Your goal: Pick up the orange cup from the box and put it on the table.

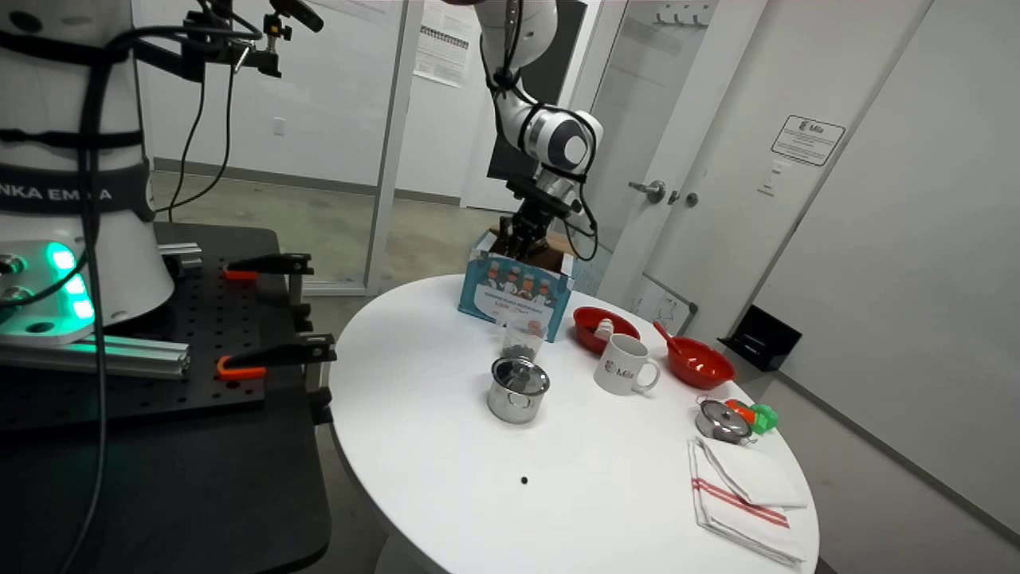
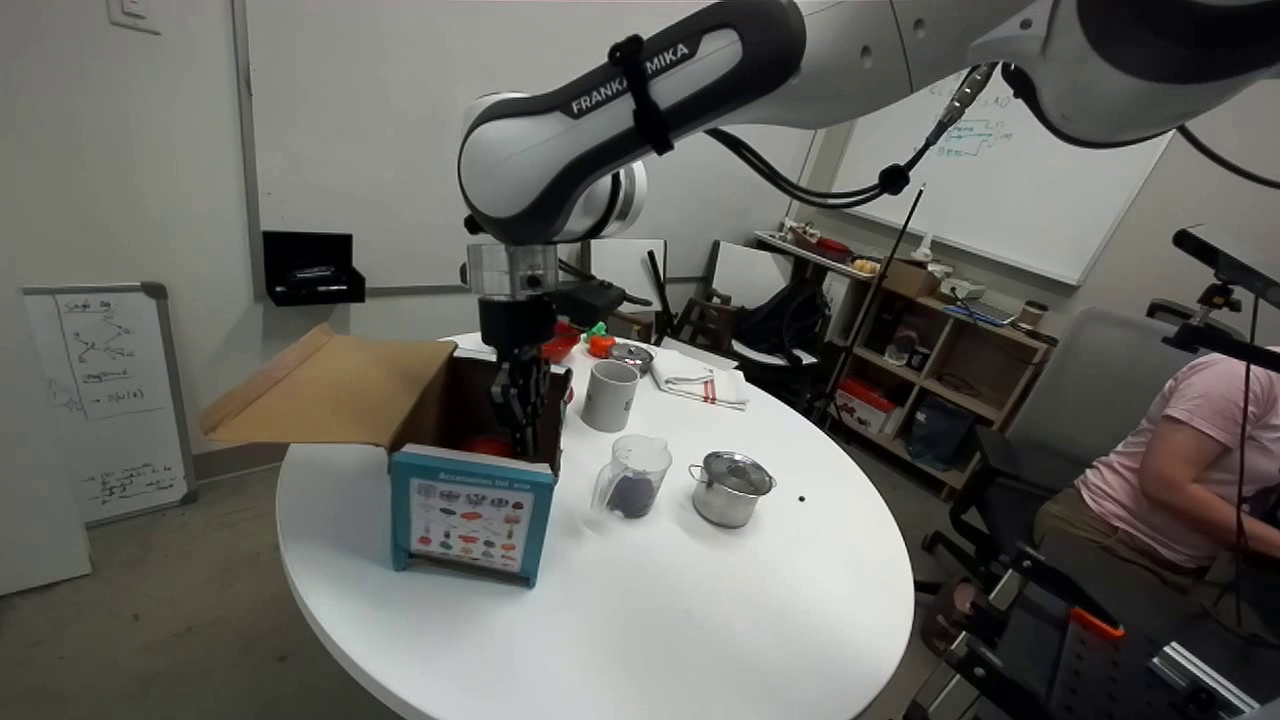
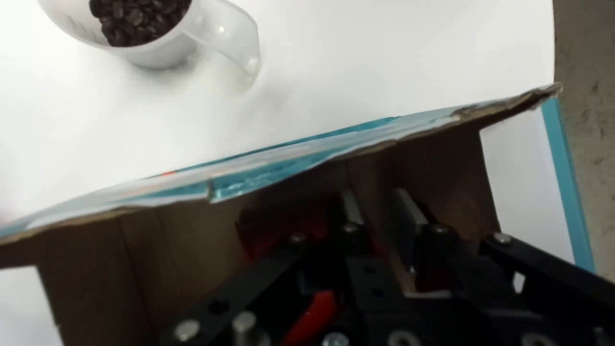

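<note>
The blue printed box [image 1: 514, 291] stands on the white round table [image 1: 606, 494], its brown top open; it also shows in an exterior view [image 2: 470, 520] and the wrist view [image 3: 269, 168]. My gripper [image 3: 375, 202] is down inside it, fingers parted with a narrow gap. Box floor shows through the gap. The gripper also shows in both exterior views [image 1: 518, 239] [image 2: 525, 420]. A dim red shape [image 3: 283, 230], apparently the orange cup, lies beside and behind the left finger, mostly hidden. Red also shows inside the box in an exterior view [image 2: 485, 445]. Contact cannot be told.
A clear measuring cup of dark beans [image 3: 144, 24] stands beside the box. A lidded metal pot [image 1: 518, 391], a white mug [image 1: 625, 367], red bowls [image 1: 700, 363] and a folded towel [image 1: 745, 502] are on the table. A cardboard flap [image 2: 330, 390] sticks out from the box.
</note>
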